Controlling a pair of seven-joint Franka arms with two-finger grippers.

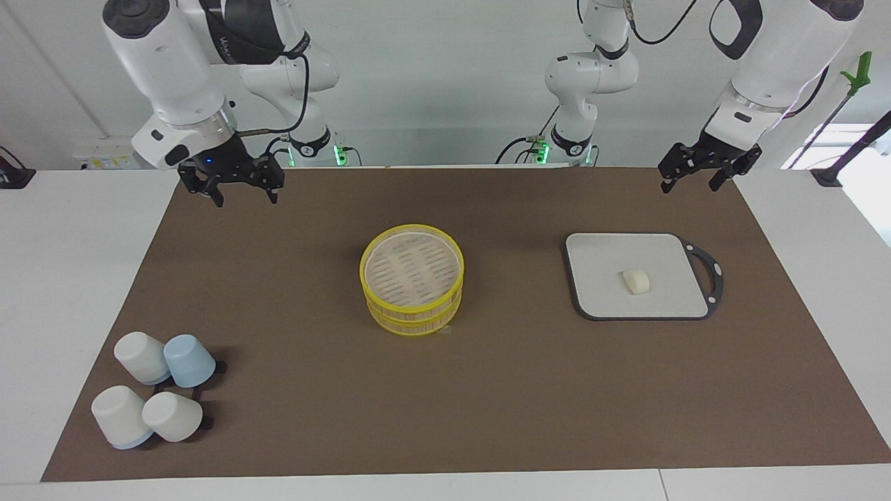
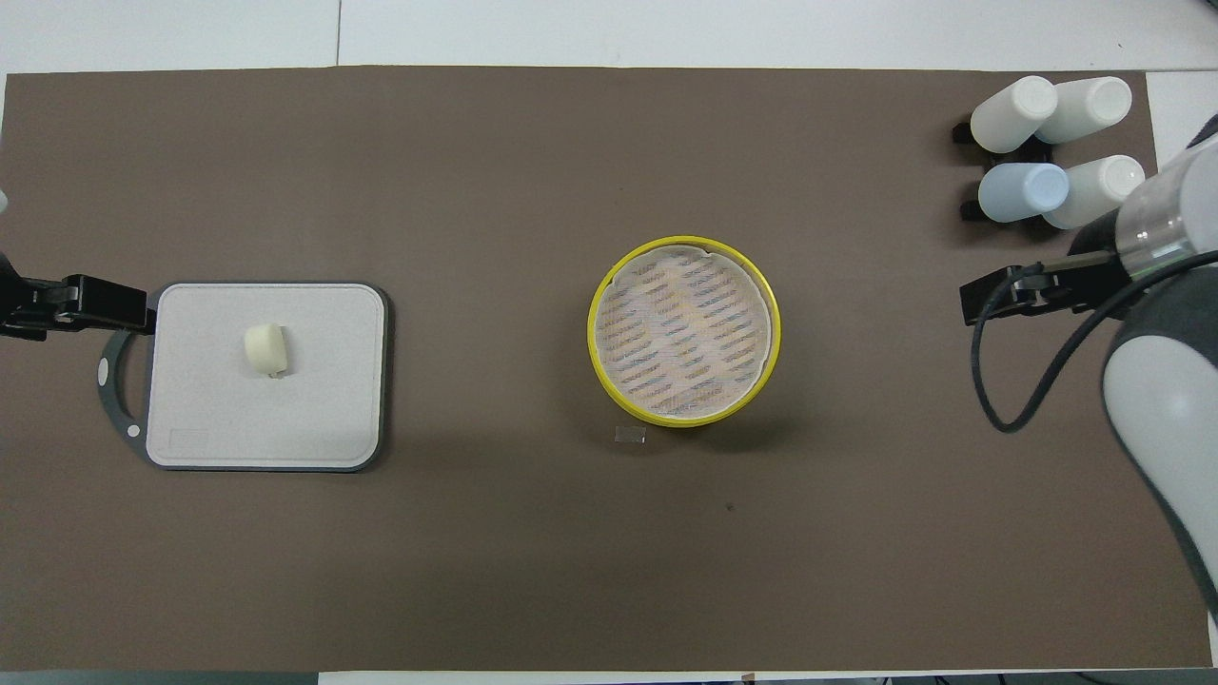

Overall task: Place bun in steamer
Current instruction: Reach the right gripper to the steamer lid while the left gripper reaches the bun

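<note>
On the grey tray (image 1: 598, 278), toward my left arm's end of the table from the steamer (image 1: 412, 278), lies the bun (image 1: 635, 281). My left gripper (image 1: 699, 179) hangs spread high over the handle end of that tray; my right gripper (image 1: 240, 194) hangs spread toward the steamer's other end.

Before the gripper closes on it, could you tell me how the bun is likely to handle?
The bun looks like soft dough, so it will probably dent under a firm squeeze. It is small and likely light. Its rounded edges might let it roll or slide on the smooth tray if nudged.
</note>
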